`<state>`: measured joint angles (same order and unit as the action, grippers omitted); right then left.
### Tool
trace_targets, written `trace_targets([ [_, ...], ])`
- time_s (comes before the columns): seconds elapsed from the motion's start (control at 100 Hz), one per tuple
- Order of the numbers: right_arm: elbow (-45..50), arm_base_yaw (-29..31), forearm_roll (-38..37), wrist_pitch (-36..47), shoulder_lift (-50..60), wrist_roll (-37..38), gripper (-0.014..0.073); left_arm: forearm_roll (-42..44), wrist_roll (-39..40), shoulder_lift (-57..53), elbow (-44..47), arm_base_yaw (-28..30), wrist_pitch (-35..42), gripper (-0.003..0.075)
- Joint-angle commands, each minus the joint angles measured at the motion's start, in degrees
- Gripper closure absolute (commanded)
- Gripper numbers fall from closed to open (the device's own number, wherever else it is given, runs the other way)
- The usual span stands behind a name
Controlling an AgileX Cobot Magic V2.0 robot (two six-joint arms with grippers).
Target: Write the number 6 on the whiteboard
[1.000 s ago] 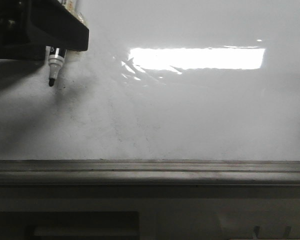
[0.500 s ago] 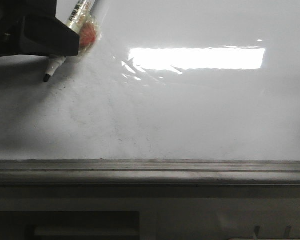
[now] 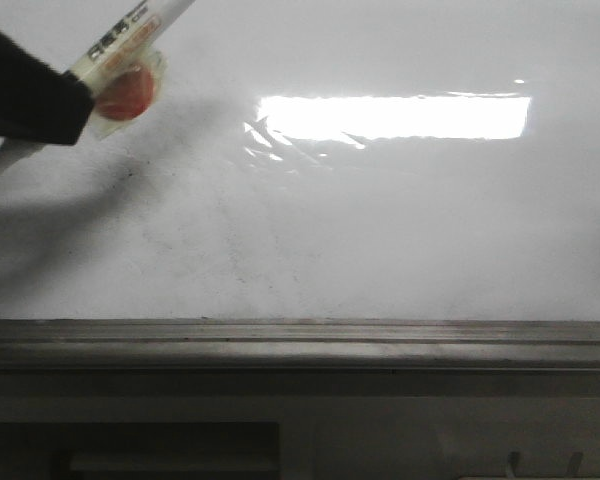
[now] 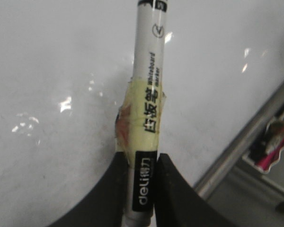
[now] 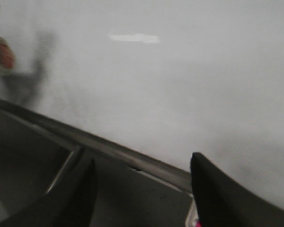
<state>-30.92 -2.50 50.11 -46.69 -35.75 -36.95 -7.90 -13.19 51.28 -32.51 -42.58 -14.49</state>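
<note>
The whiteboard fills the front view, glossy white with faint grey smudges; no number 6 shows on it. At its upper left my left gripper is shut on a white marker wrapped in yellowish tape with a red spot. The marker lies slanted, its tip end running off the left edge. In the left wrist view the marker stands clamped between the black fingers of that gripper over the whiteboard. My right gripper hangs open and empty below the whiteboard, near its ledge.
A grey metal ledge runs along the board's lower edge, also seen as the ledge under the right gripper. A ceiling light's bright reflection sits on the board. A pink object lies beyond the ledge.
The left gripper has swung left with the marker. The marker went from nearly upright to steeply slanted, and its tip slid to the left edge of the view.
</note>
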Motion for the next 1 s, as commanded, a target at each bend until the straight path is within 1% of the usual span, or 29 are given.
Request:
trace_targets([
  [0.0, -4.4, 0.3, 9.7, -4.3, -4.9, -8.4, 0.021, 3.7, 0.0, -2.5, -1.9, -0.3, -2.6, 0.0741],
  [0.11, -6.9, 0.1, 16.4, -10.1, -11.2, -14.0, 0.021, 4.2, -2.7, -4.3, -1.9, -2.3, -4.3, 0.0741],
  [0.23, -10.2, -2.3, 17.8, -13.7, -17.5, -15.9, 0.021, 4.3, -2.8, -4.5, -1.9, -6.3, -4.2, 0.0741],
  [0.32, -13.4, -6.4, 17.7, -13.1, -21.2, -16.0, 0.021, 4.6, -2.8, -3.5, -2.0, -8.8, -3.7, 0.0741],
  [0.37, -15.1, -9.6, 17.1, -11.1, -23.2, -16.0, 0.021, 5.0, -2.8, -3.0, -2.0, -10.1, -3.0, 0.0741],
  [0.47, -18.6, -16.2, 15.8, -6.7, -26.7, -16.0, 0.021, 5.2, -2.8, -1.8, -2.0, -10.8, -2.6, 0.0741],
  [0.56, -21.5, -19.9, 15.8, -4.2, -29.5, -15.9, 0.021, 5.2, -2.8, -1.5, -2.3, -10.8, -2.4, 0.0741],
  [0.67, -24.5, -21.5, 15.8, -4.5, -32.8, -15.8, 0.021, 5.5, -2.8, -1.3, -3.1, -10.8, -2.4, 0.0741],
  [0.84, -26.6, -22.9, 16.9, -6.7, -36.8, -15.8, 0.021, 6.8, -2.8, -1.0, -4.9, -10.8, -2.4, 0.0741],
  [0.99, -28.0, -25.6, 17.4, -4.6, -39.2, -15.8, 0.021, 7.9, -2.8, -1.0, -5.0, -10.8, -2.2, 0.0741],
])
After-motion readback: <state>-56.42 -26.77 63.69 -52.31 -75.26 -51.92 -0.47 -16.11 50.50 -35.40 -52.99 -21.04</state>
